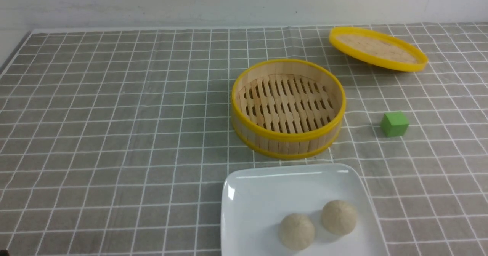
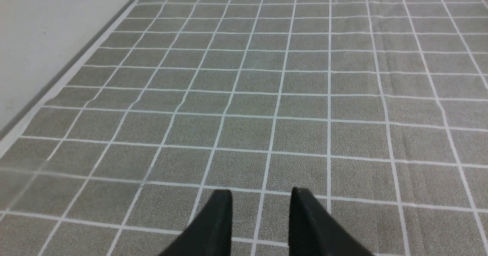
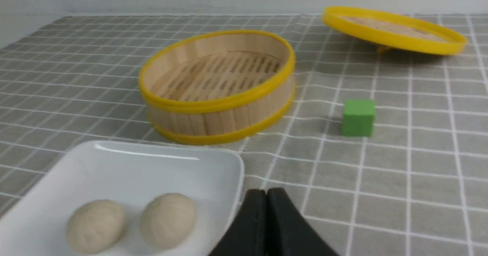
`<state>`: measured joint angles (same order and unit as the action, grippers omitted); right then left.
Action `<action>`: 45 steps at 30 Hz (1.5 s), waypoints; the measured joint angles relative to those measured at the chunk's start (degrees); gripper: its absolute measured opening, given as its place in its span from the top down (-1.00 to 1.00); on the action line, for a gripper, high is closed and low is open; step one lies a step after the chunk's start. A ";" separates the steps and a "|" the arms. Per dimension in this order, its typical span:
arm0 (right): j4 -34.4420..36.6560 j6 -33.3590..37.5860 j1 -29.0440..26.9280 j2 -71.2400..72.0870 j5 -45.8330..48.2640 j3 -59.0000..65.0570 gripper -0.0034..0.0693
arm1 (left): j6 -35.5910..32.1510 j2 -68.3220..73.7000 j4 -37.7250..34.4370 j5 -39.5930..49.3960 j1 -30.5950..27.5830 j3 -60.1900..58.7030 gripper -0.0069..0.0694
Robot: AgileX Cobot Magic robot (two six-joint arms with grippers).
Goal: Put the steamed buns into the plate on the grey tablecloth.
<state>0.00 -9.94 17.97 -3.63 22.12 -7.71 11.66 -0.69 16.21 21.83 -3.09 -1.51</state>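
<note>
Both steamed buns point(image 1: 318, 225) sit inside the big white plate point(image 1: 263, 195), and the plate is on the grey tablecloth point(image 1: 114, 145). The buns are side by side, near each other, and the one closer to the robot is on the left. So the job looks done to me, and the next move should be to keep the arms out of the way

The right tool point(image 3: 266, 190) is clenched, with its two tips pressed together and nothing between them. In the right wrist view its tips show apart from the plate, over to the side away from the left arm. So the buns lie to the left of the right tool, and that arm looks like the nearer one. The left tool point(image 2: 260, 192) has a gap between its tips and grips nothing. It points at plain cloth, and no bun or plate shows in its view

The round basket point(image 1: 288, 134) is just past the plate, on the far side from the robot. The green block point(image 1: 395, 124) is to the right of the basket. If the right arm swung left while low, I think it could bump the plate or roll a bun, so going straight back is safer
</note>
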 joint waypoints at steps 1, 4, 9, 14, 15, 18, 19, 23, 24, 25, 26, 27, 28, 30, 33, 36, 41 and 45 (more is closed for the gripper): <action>-0.53 0.00 -3.52 1.91 0.93 2.18 0.88 | 0.00 0.00 0.00 0.00 0.00 0.00 0.19; -0.87 0.00 -9.43 4.09 2.21 6.02 0.87 | 0.00 0.00 0.00 0.00 0.00 0.00 0.19; -1.44 0.00 -14.33 4.33 1.82 8.56 0.86 | 0.00 0.00 0.00 0.00 0.00 0.00 0.19; -1.44 0.00 -14.73 4.33 1.68 8.56 0.84 | 0.00 0.00 0.00 0.00 0.00 0.00 0.19; -1.44 0.00 -14.73 4.33 1.68 8.56 0.84 | 0.00 0.00 0.00 0.00 0.00 0.00 0.19; -1.44 0.00 -14.73 4.33 1.63 8.56 0.83 | 0.00 0.00 0.00 0.00 0.00 0.00 0.19; -1.39 0.00 -14.73 4.33 1.63 8.56 0.83 | 0.00 0.00 0.00 0.00 0.00 0.00 0.19; -1.39 0.00 -14.73 4.33 1.57 8.56 0.82 | 0.00 0.00 0.00 0.00 0.00 0.00 0.19; -1.39 0.00 -14.73 4.33 1.49 8.61 0.81 | 0.00 0.00 0.00 0.00 0.00 0.00 0.19; -1.39 0.00 -14.73 4.33 1.49 8.60 0.80 | 0.00 0.00 0.00 0.00 0.00 0.00 0.19; -1.39 0.00 -14.73 4.33 1.49 8.60 0.80 | 0.00 0.00 0.00 0.00 0.00 0.00 0.19; -1.39 0.00 -14.73 4.33 1.49 8.60 0.80 | 0.00 0.00 0.00 0.00 0.00 0.00 0.19; -1.39 0.00 -14.73 4.33 1.49 8.60 0.79 | 0.00 0.00 0.00 0.00 0.00 0.00 0.19; -1.39 0.00 -14.73 4.33 1.49 8.60 0.78 | 0.00 0.00 0.00 0.00 0.00 0.00 0.19; -1.39 0.00 -14.73 4.33 1.44 8.60 0.78 | 0.00 0.00 0.00 0.00 0.00 0.00 0.19; -1.39 0.00 -14.73 4.33 1.39 8.62 0.77 | 0.00 0.00 0.00 0.00 0.00 0.00 0.19; -1.39 0.00 -14.73 4.33 1.33 8.62 0.74 | 0.00 0.00 0.00 0.00 0.00 0.00 0.19; -1.39 0.00 -14.73 4.33 1.33 8.67 0.72 | 0.00 0.00 0.00 0.00 0.00 0.00 0.19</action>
<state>-1.39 -9.94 3.25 0.69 23.44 0.96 11.66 -0.69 16.21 21.83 -3.09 -1.51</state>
